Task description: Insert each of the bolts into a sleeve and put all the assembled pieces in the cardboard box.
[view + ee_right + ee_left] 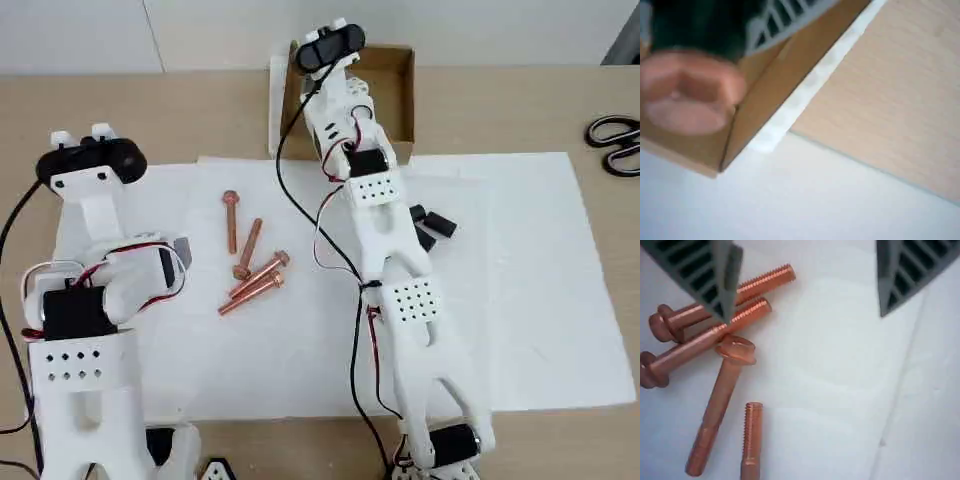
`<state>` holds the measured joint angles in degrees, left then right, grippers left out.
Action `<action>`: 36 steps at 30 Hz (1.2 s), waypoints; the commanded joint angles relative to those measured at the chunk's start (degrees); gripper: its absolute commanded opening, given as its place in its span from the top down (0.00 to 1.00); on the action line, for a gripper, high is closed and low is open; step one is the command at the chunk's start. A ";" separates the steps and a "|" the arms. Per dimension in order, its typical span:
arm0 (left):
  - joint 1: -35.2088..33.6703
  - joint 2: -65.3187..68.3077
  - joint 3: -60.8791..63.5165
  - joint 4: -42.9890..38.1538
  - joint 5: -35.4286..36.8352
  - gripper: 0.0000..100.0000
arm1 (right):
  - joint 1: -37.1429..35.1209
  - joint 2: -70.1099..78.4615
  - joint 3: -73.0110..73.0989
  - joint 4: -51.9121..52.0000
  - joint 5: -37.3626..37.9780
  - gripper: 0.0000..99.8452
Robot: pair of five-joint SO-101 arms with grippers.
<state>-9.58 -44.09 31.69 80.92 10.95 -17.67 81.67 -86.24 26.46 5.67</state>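
From above, four bolts (250,262) lie by the left gripper (180,258), and the right gripper (330,90) hangs over the cardboard box (398,100). The left wrist view shows fingers (905,275) spread wide above touching bolts, so one squeeze may catch two. The right wrist view shows a sleeved bolt (687,90) pinched at the box's corner; released there, it may fall outside.
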 commanded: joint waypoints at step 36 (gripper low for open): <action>-0.26 -0.79 -1.89 -0.62 -7.21 0.82 | 0.84 -37.93 -10.11 54.02 1.14 0.88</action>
<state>-9.58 -44.09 31.69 80.92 5.14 -17.14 52.75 -93.36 72.09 6.02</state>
